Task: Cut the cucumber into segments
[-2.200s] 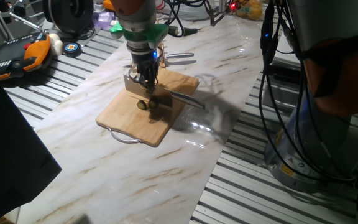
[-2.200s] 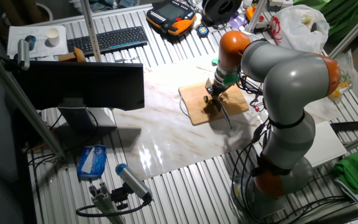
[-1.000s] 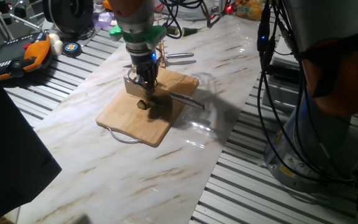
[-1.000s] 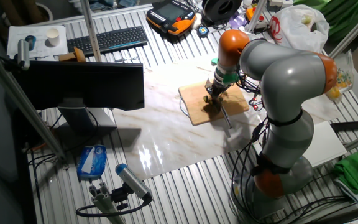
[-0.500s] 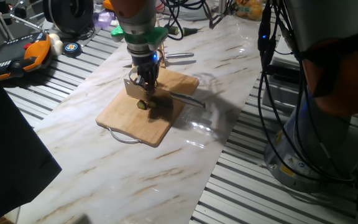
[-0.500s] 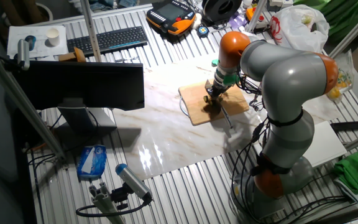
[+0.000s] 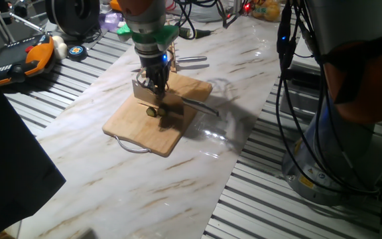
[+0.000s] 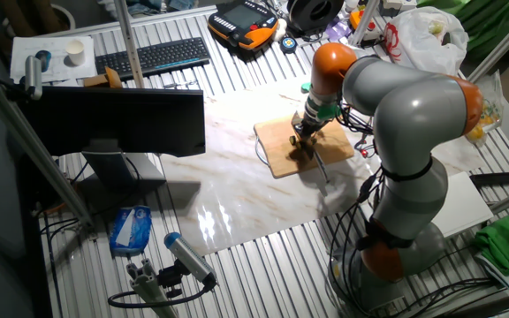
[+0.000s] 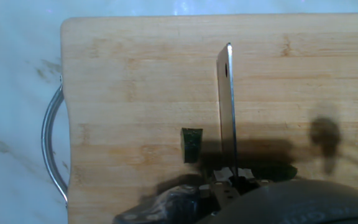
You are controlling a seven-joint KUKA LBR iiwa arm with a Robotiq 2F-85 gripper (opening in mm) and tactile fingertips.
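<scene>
A wooden board (image 7: 130,125) with a metal loop handle lies on the marble top; it also shows in the other fixed view (image 8: 277,161) and fills the hand view (image 9: 135,81). My gripper (image 7: 156,86) is shut on a knife and holds it low over the board's middle. The blade (image 9: 228,99) stands on edge. One small dark green segment (image 9: 192,145) lies just left of the blade; it shows in the fixed view (image 7: 152,111) below the gripper. The cucumber itself is partly hidden: a dark green piece of it lies right of the blade under the hand.
An orange teach pendant (image 7: 26,58) and a tape roll (image 7: 77,52) lie at the far left. A metal tool (image 7: 192,60) lies behind the board. A keyboard (image 8: 153,55) and a monitor (image 8: 117,124) stand left of the marble top. Cables hang at the right.
The gripper and knife have only bobbed slightly over the board. The green segment has stayed where it was.
</scene>
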